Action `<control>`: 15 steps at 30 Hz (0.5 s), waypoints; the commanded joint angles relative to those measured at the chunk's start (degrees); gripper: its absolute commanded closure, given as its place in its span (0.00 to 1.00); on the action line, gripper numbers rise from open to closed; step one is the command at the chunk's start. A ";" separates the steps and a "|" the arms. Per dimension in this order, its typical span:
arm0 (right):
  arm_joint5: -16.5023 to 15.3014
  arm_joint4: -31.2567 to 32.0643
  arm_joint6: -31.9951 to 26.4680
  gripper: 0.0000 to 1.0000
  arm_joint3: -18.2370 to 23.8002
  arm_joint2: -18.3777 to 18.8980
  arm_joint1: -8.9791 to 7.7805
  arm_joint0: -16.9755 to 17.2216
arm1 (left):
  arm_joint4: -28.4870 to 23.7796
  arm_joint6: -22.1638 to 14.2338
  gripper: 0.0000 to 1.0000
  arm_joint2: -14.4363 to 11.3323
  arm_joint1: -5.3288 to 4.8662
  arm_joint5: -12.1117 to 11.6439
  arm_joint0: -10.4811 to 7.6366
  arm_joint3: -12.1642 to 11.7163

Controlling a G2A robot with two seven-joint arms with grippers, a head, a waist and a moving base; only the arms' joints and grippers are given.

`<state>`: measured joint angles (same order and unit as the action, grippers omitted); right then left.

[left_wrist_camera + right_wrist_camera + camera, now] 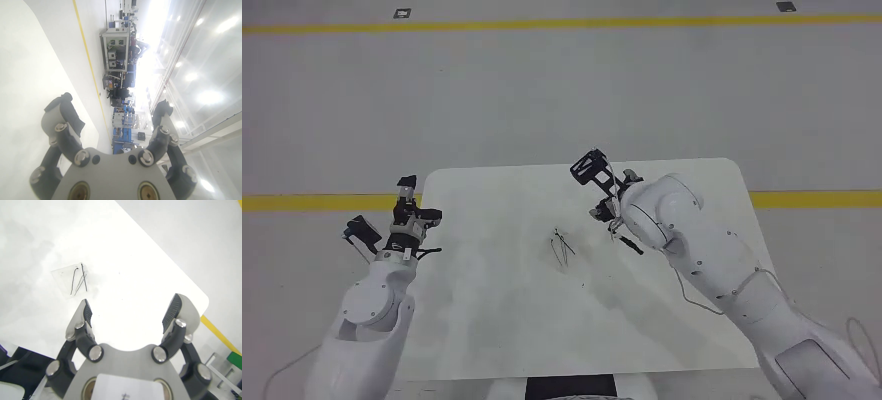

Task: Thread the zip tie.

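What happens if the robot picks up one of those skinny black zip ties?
The zip ties are very thin and one curves, so they would probably bend and wobble. They look very light, so a push may slide them easily. Lying flat on the clear sheet, they are likely hard to pinch.

I am looking at a white table [502,330] with rounded corners, which is standing on a pale grey floor [542,90]. Two yellow lines [542,24] are running across this floor. Far behind, an equipment cabinet [115,50] and blue shelves [122,121] are standing under ceiling lights [208,96] that are shining very brightly.
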<state>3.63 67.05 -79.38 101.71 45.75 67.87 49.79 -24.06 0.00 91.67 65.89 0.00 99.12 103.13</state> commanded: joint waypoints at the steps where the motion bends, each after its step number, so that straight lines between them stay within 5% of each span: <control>1: 0.08 -0.05 0.12 0.00 0.02 0.08 -0.02 0.05 | 0.00 0.00 0.00 0.00 0.00 0.00 0.00 0.00; 8: -0.61 0.46 -0.20 0.00 -0.45 -0.26 -0.05 0.20 | 0.00 0.00 0.00 0.00 0.00 0.00 0.00 0.00; 15: -6.08 3.00 -0.26 0.00 -10.62 -6.64 0.51 -2.33 | 0.00 0.00 0.00 0.00 0.00 0.00 0.00 0.00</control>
<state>-2.23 70.13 -79.65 92.60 40.12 68.28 48.15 -24.06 0.00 91.67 65.89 0.00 99.12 103.13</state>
